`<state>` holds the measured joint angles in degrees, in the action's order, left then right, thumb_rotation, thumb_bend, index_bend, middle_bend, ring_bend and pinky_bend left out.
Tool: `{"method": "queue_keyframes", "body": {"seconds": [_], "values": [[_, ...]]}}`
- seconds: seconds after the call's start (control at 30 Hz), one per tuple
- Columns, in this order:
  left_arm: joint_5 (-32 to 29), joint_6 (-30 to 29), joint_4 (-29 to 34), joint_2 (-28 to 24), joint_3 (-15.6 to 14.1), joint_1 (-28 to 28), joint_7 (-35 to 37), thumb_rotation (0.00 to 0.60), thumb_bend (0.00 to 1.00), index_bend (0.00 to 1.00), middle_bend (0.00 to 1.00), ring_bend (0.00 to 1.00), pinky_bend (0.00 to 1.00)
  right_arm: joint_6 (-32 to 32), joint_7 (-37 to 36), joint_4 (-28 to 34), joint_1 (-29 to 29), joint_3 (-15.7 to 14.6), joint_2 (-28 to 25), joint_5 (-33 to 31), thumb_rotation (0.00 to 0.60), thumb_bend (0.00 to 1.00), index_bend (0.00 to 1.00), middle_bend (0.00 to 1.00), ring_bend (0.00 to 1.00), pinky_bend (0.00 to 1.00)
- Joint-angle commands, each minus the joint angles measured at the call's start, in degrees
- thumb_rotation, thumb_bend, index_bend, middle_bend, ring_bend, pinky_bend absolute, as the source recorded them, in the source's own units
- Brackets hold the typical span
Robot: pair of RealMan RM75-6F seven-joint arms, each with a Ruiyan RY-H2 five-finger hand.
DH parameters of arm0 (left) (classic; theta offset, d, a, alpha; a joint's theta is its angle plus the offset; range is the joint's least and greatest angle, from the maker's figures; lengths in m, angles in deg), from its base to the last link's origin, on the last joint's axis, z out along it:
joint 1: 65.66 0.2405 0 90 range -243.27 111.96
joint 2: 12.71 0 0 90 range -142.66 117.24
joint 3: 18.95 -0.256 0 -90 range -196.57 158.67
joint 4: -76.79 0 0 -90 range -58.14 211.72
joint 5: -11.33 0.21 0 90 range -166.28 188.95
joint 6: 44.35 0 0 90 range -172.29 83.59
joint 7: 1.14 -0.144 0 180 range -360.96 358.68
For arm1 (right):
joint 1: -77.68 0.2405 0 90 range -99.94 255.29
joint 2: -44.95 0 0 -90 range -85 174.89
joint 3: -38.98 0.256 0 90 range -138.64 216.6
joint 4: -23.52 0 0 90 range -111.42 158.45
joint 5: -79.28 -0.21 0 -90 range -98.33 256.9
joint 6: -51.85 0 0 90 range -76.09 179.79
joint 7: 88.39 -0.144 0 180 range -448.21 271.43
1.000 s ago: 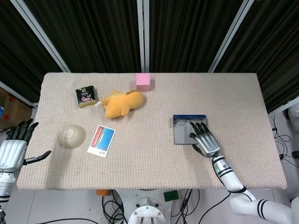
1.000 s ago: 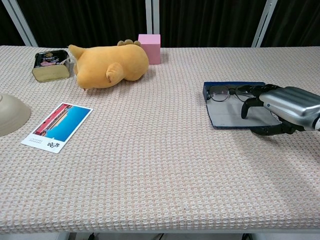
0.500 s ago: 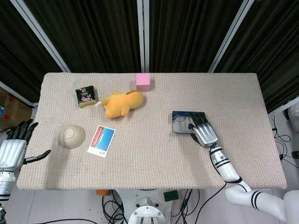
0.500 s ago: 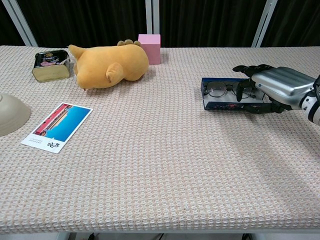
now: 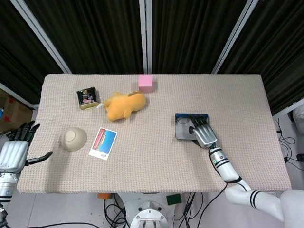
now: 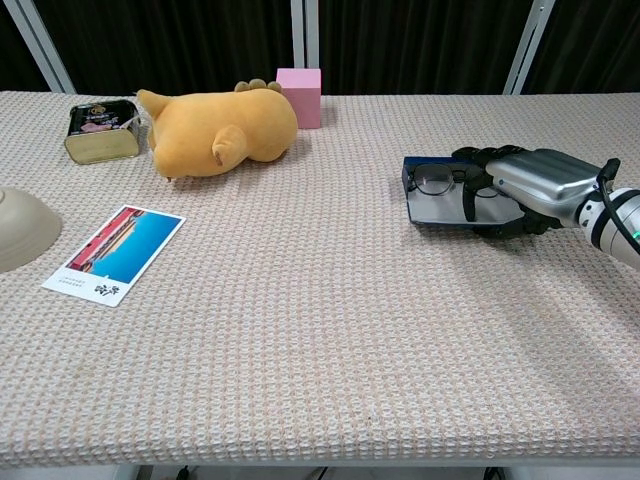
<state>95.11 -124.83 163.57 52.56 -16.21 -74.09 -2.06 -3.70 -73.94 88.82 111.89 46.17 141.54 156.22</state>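
Right hand: the right hand lies on the blue tray at about 4 o'clock from the table centre, palm down, fingers curled over the tray's right half.
Grip: the fingers wrap the tray's right side and the tray sits tilted, its far wall raised in the chest view; the hand holds the tray.
Glasses: the glasses rest inside the tray along its far wall; the left lens shows clear of the hand, at 9 o'clock from the fingertips, and the right lens lies under or just beside the fingers. Whether the fingers touch the frame cannot be told.
Left hand: the left hand hangs off the table's left edge at 8 o'clock, fingers apart, thumb out toward the table, holding nothing.
Nearest to left hand: a beige bowl, upside down, just inside the left edge.
Card: a postcard with a blue and red picture lies flat at 3 o'clock from the bowl.
Far left: a tin can on its side at 10 o'clock, a yellow plush toy just to its right.
Far edge: a pink cube at 12 o'clock, just behind the toy.
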Motion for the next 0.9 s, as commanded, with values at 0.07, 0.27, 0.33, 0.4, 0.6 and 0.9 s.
{"method": "queue_keyframes", "body": {"seconds": [0.07,0.27,0.33,0.4,0.6,0.9], "values": [[0.17,-0.21,0.13,0.01,-0.1,0.07,-0.08,0.075,0.02,0.08,0.0,0.0,0.14,-2.77,-0.55,1.08,-1.2,-0.88,-0.77,1.45,0.6,0.96,0.68,0.0,0.0,0.0],[0.98,-1.06,0.58,-0.03,-0.44,0.41,-0.39,0.074,0.02,0.08,0.0,0.0,0.14,-6.99,-1.32,4.58,-3.81,-2.48,-3.48,3.3,0.6,0.96,0.71,0.0,0.0,0.0],[1.21,-1.44,0.8,-0.06,-0.53,0.57,-0.6,0.073,0.02,0.08,0.0,0.0,0.14,-8.7,-1.05,6.63,-5.25,-3.54,-5.12,4.01,0.6,0.96,0.71,0.0,0.0,0.0],[1.45,-1.84,0.98,-0.08,-0.6,0.72,-0.76,0.07,0.02,0.08,0.0,0.0,0.14,-10.53,-0.62,8.72,-6.78,-4.85,-6.79,4.98,0.6,0.96,0.71,0.0,0.0,0.0],[1.88,-2.37,1.36,-0.03,-0.78,0.95,-1.41,0.072,0.02,0.08,0.0,0.0,0.14,-18.48,0.67,15.14,-13.04,-10.44,-12.6,9.92,0.6,0.95,0.71,0.0,0.0,0.0],[1.92,-1.08,1.68,0.11,-0.61,0.03,-1.93,0.072,0.02,0.08,0.0,0.0,0.14,-17.76,-2.58,13.89,-13.01,-8.5,-12.51,9.84,0.6,0.93,0.71,0.0,0.0,0.0]]}}
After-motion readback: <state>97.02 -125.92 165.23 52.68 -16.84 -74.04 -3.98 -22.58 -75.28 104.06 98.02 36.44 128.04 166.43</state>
